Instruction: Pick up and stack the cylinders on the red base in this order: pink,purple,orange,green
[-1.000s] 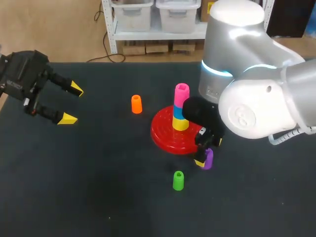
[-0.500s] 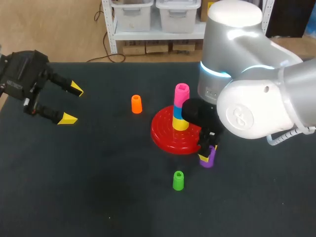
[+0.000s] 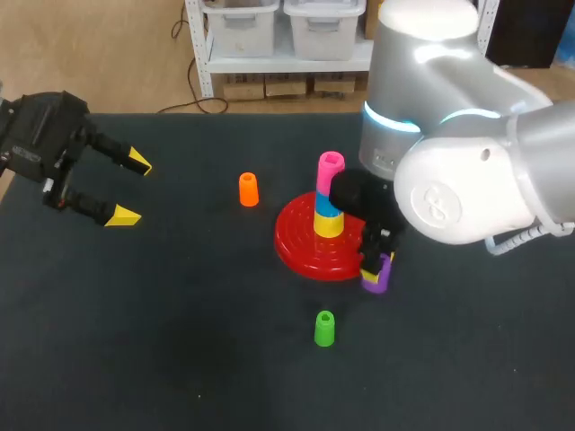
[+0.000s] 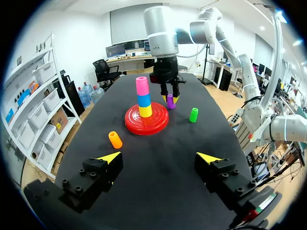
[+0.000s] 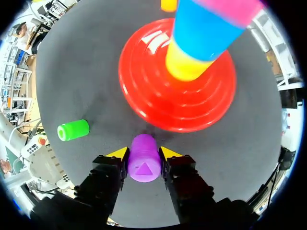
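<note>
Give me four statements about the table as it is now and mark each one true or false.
1. The right hand is shut on the purple cylinder. True.
2. Green is already stacked. False: the green cylinder sits on the table, apart from the red base.
3. The pink cylinder tops the stack on the red base. True.
4. Orange is being held. False: the left hand is open and empty, and the orange cylinder stands on the table.

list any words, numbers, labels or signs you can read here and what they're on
No readable words or numbers on anything on the table.
purple cylinder: a small triangle sign on its end face, no text.
right arm: a curled emblem on its joint cap, not readable as letters.
</note>
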